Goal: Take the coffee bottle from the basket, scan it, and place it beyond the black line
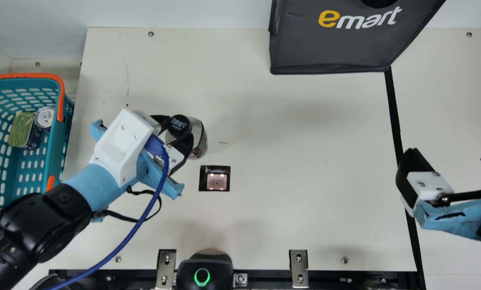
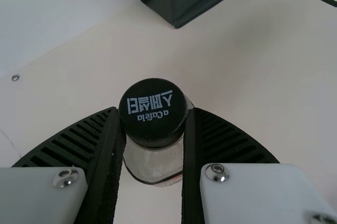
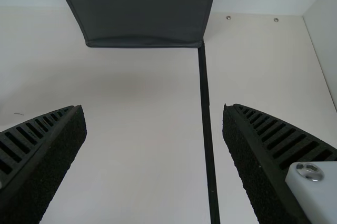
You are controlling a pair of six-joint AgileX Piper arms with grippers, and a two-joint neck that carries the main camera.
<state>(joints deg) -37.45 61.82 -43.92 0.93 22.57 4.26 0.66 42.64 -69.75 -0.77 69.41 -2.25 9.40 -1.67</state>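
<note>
Clasping coffee btl [image 1: 200, 137] — blk cap [image 2: 153, 109], wht print, clear sides (shiny) — L pincer [image 1: 178, 129]; R pincer [image 1: 449, 155] wide.

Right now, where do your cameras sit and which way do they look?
Main view: on my neck, looking down on the flat cream table, left arm and right arm.
Left wrist view: on that wrist, looking past my left end effector at the clear, black-capped bottle.
Right wrist view: on that wrist, looking past my open right end effector to the straight black line and dark grey fabric bag.
Main and left wrist views share the bottle; all three share the bag.
</note>
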